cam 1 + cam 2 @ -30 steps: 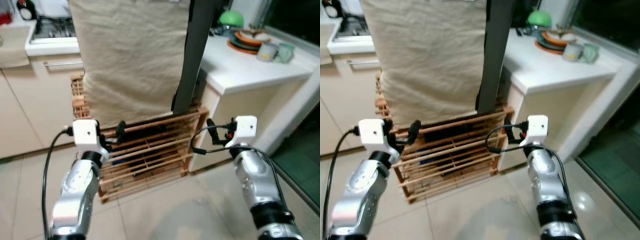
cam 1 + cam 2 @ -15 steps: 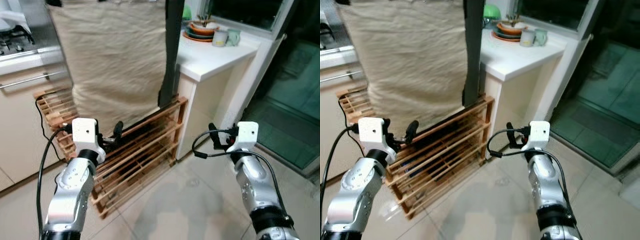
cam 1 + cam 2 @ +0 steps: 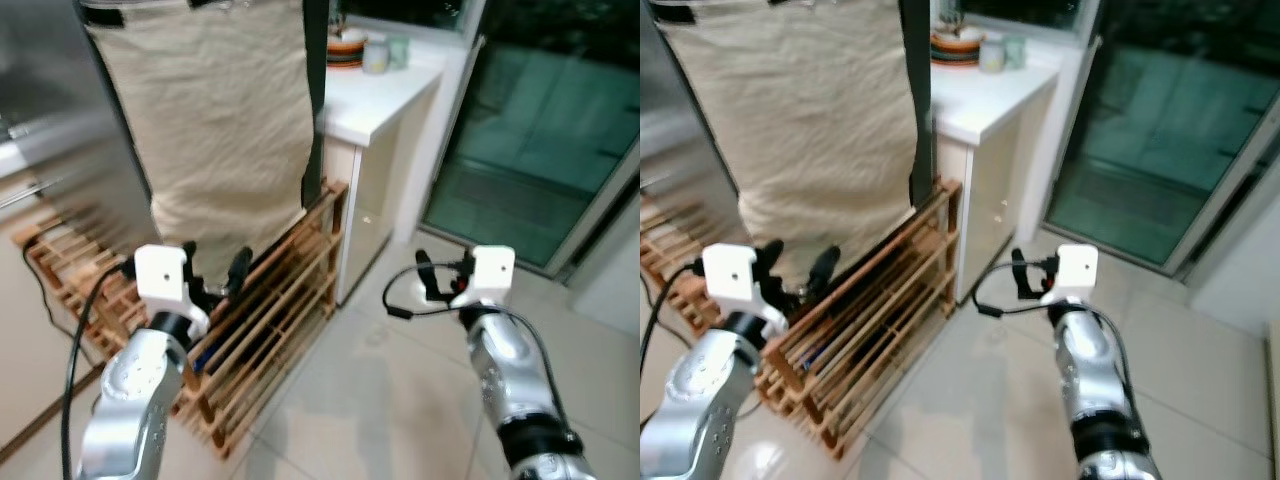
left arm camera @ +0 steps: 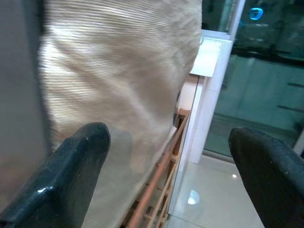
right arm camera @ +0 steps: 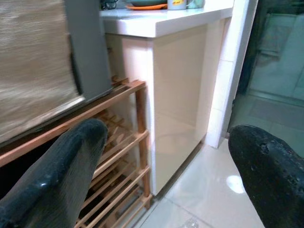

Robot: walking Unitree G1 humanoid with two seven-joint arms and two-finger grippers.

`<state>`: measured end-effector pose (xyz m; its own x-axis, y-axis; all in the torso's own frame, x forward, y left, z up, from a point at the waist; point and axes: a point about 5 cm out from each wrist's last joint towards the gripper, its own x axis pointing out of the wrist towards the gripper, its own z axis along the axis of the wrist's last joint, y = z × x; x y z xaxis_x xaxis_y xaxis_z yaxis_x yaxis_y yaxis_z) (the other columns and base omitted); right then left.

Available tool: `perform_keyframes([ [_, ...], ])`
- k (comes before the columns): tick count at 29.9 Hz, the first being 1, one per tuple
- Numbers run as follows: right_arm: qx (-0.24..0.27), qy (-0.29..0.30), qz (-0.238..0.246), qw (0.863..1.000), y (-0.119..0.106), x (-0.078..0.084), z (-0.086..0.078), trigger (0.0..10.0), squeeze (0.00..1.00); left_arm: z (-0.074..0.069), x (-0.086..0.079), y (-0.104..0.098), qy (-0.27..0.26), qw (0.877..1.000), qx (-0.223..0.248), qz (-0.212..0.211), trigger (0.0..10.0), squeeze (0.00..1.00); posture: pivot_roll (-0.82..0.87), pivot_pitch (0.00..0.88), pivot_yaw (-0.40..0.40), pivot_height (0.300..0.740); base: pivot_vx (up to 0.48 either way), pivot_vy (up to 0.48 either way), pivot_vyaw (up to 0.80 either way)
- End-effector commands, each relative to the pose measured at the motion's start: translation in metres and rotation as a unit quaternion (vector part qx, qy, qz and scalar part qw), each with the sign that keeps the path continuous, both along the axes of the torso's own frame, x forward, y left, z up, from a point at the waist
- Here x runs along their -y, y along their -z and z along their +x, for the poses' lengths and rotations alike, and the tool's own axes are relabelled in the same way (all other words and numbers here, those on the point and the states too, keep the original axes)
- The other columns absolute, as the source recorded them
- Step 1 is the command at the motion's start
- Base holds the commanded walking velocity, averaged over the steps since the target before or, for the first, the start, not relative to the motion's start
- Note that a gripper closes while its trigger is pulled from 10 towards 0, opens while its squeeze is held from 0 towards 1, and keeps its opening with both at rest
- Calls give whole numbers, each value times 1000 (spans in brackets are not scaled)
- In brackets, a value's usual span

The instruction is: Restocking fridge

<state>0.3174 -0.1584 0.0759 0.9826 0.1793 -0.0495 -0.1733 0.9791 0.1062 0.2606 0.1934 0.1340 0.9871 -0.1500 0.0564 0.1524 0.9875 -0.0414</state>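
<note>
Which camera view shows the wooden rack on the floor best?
The left eye view: the wooden rack shows nearly whole, its slatted shelves partly behind the left hand. The right eye view shows much the same. The right wrist view shows one end up close; the left wrist view, a blurred corner.

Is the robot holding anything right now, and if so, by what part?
Nothing is held. The left tool and right tool are both open, with nothing between their fingers, raised in front of the wooden rack.

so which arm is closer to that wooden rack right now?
Left. The left gripper, open and empty, hovers over the wooden rack; the right gripper, also open, hangs over bare floor tiles.
</note>
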Motion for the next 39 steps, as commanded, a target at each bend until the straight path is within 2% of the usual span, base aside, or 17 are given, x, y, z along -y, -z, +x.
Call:
perform_keyframes([
  [1,17,12,-5,1000,-8,11,4,10000,0,1,8,-4,19,1000,9,-2,10000,0,-53,0,-12,740,0,480,-738],
  [6,20,9,-10,1000,-9,11,4,10000,0,2,8,-10,19,999,24,10,10000,0,-58,0,-12,740,0,192,-180],
  [11,25,10,-11,1000,-11,11,4,10000,0,13,3,-29,-1,998,54,13,10000,0,-66,0,-8,740,0,0,0],
  [14,27,9,-12,1000,-12,11,4,10000,0,11,5,-34,21,998,60,1,10000,0,-69,0,-6,740,0,0,0],
  [16,26,8,-13,1000,-12,12,3,10000,0,6,8,-33,68,997,45,-12,10000,0,-67,0,-10,740,0,0,0],
  [19,24,7,-14,1000,-11,13,3,10000,0,6,8,-34,79,996,42,-9,10000,0,-65,0,-14,740,0,0,0],
  [23,24,4,-14,1000,-11,10,4,10000,0,24,0,-41,14,999,51,-8,10000,0,-63,0,-19,740,0,0,0],
  [24,24,4,-14,1000,-11,10,4,10000,0,24,0,-41,14,999,51,-8,10000,0,-63,0,-19,740,0,0,0],
  [26,26,1,-13,1000,-12,8,5,10000,0,38,-2,-41,-22,999,42,-2,10000,0,-70,0,-17,740,0,0,0],
  [27,26,1,-13,1000,-12,8,5,10000,0,38,-2,-41,-22,999,42,-2,10000,0,-70,0,-17,740,0,0,0],
  [29,26,-1,-12,1000,-13,7,5,10000,0,48,-9,-45,-53,998,42,1,10000,0,-82,0,-10,740,0,0,0],
  [39,24,2,-13,1000,-10,9,1,10000,0,52,-4,-48,-47,998,47,-9,10000,0,-91,0,-4,740,0,0,0],
])
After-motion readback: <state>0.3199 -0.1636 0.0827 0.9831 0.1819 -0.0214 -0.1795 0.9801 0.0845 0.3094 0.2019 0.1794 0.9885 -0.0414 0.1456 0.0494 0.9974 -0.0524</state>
